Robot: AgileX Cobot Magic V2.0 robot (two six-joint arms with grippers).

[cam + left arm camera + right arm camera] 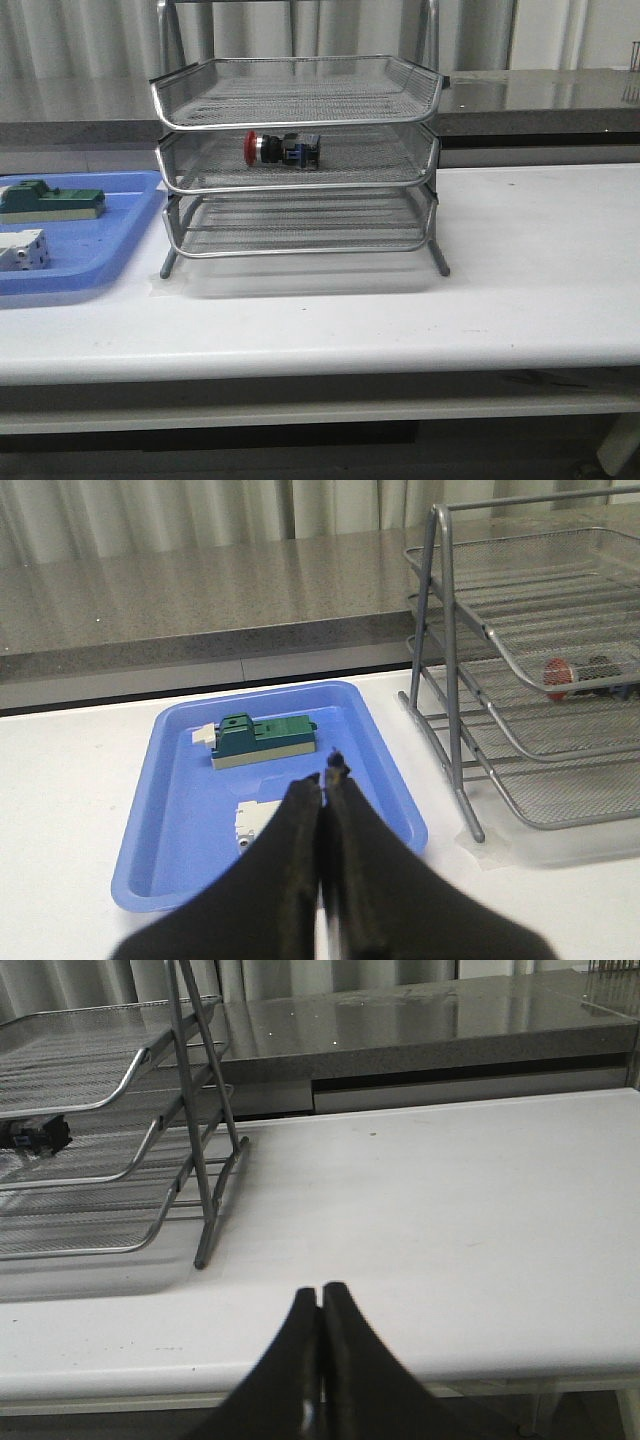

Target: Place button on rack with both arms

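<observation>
Red button (281,150) in rack (297,160)

Silver wire-mesh rack (300,160); red-capped, black-and-blue button (283,149); blue tray (125,245) holding green block (50,202) and white block (22,250); white table (520,260).

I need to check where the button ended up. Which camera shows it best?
The front view: the button lies unobstructed on the rack's middle tray. The left wrist view shows it small behind mesh; the right wrist view catches only its dark end at the edge.
</observation>
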